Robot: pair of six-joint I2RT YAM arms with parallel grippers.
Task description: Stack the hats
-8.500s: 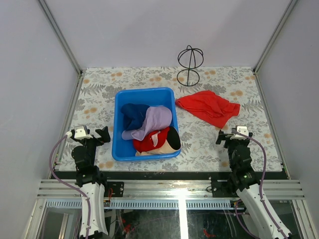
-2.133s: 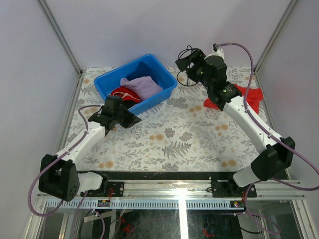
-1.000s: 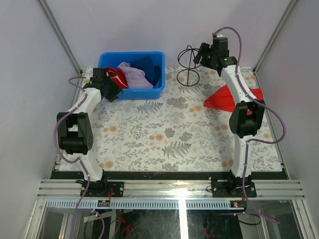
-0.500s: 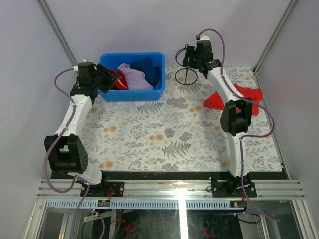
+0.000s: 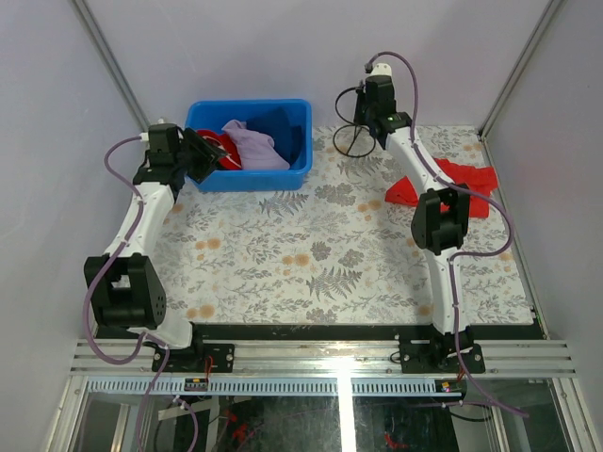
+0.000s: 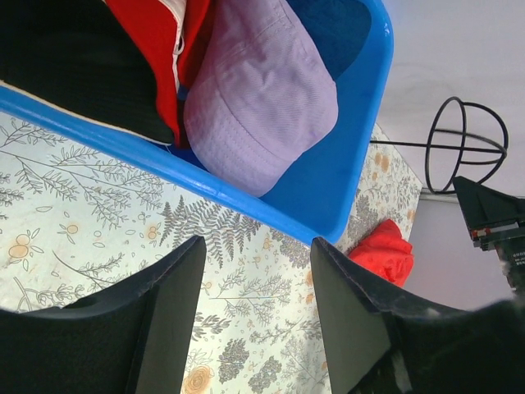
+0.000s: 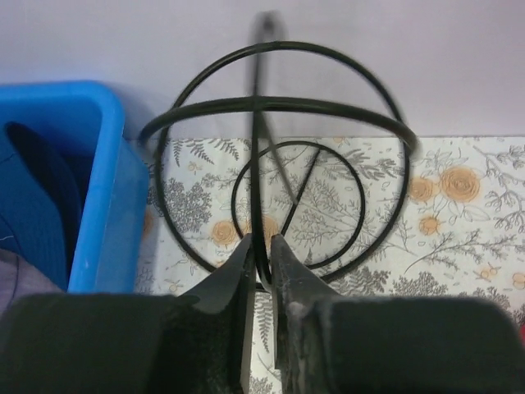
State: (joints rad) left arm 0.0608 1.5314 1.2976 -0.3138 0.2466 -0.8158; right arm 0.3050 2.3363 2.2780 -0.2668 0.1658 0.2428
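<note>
On the floral table [image 5: 330, 254], far left, the hats [image 5: 250, 151] lie jumbled in the blue bin [image 5: 250, 179] — none stacked; left gripper [image 6: 256, 254] gapes empty, right gripper [image 7: 261, 242] pinches the wire stand [image 7: 279, 103].

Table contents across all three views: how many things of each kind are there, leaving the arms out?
hats: 4, all in the bin: lavender hat, red hat, navy hat, black-lined hat (only partly in view)
blue bin: 1
wire stand: 1
red cloth: 1
Total: 7
</note>
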